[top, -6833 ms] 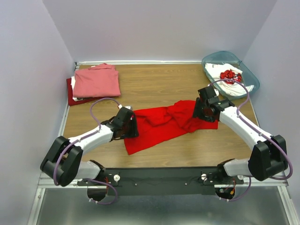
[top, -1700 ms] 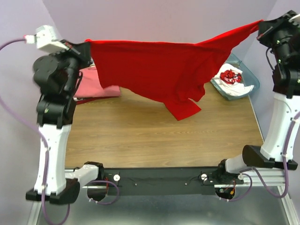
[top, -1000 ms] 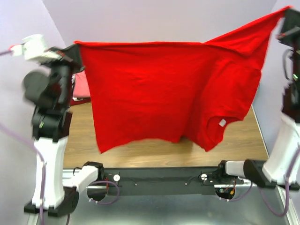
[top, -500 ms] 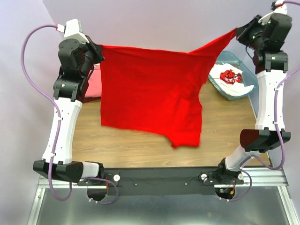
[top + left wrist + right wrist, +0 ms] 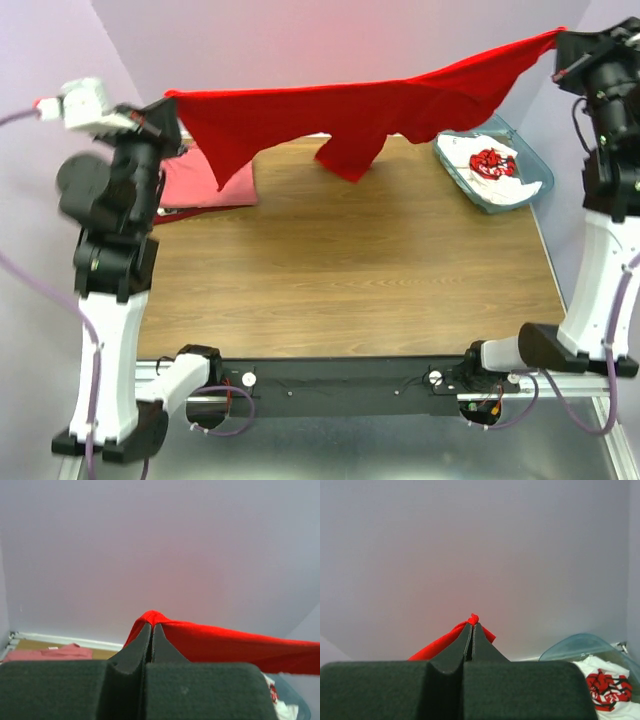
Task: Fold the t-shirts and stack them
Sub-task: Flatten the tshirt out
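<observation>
The red t-shirt [image 5: 370, 105], unfolded, is pinched aloft by the left gripper [image 5: 151, 625] and right gripper [image 5: 471, 624]. The pink shirt [image 5: 195, 185] is seemingly folded; the white shirt [image 5: 490, 170] is left.

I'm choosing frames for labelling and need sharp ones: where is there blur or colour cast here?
Top external: the left arm is blurred, the right arm crisper, and the red t-shirt casts a pink glow on the back wall. Left wrist: a reddish tint on the wall above the pinched shirt. Right wrist: the same tint.
</observation>
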{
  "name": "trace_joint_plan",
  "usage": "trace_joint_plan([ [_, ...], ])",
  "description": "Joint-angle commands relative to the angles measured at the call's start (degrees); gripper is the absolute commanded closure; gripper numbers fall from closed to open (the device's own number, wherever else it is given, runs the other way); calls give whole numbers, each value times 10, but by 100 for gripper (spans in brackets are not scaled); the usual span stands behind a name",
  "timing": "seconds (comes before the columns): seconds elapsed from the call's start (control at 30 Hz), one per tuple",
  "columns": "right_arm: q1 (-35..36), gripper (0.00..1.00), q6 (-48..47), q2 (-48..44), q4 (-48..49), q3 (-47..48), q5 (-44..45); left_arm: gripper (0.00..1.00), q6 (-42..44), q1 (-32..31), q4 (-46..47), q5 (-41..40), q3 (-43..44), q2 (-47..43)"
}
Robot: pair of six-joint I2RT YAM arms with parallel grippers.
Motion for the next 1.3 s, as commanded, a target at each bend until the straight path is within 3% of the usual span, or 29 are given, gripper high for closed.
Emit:
trace_joint_plan([
  [0.0, -4, 99, -34, -57, 20, 12, 89, 100, 15, 6, 59, -78, -38, -76],
  [0.27, -4, 100, -74, -91, 21, 54, 157, 100, 31, 6, 64, -118, -58, -169],
  [0.43, -5, 99, -71, -74, 24, 97, 152, 100, 40, 6, 60, -118, -58, -182],
  [0.57, -4, 99, -55, -62, 31, 67, 135, 100, 51, 6, 64, -118, -75, -169],
  [0.77, -5, 100, -20, -39, 85, -42, 89, 100, 62, 6, 67, -155, -133, -115],
  [0.9, -4, 99, 3, 12, 136, -119, 29, 100, 86, 7, 135, -212, -207, -72],
  [1.07, 11, 99, 31, 182, 184, -121, 15, 100, 88, 27, 243, -228, -229, 87],
  [1.1, 27, 99, 28, 210, 188, -109, 22, 93, 73, 33, 245, -227, -197, 157],
  [1.17, 36, 95, 27, 318, 187, -38, 6, 57, 60, 47, 229, -219, -152, 229],
  [1.2, 37, 78, 43, 349, 173, -12, -32, 21, 55, 47, 201, -221, -94, 293],
  [1.27, 38, 31, 56, 435, 151, 29, -60, 8, 48, 47, 163, -211, -32, 347],
])
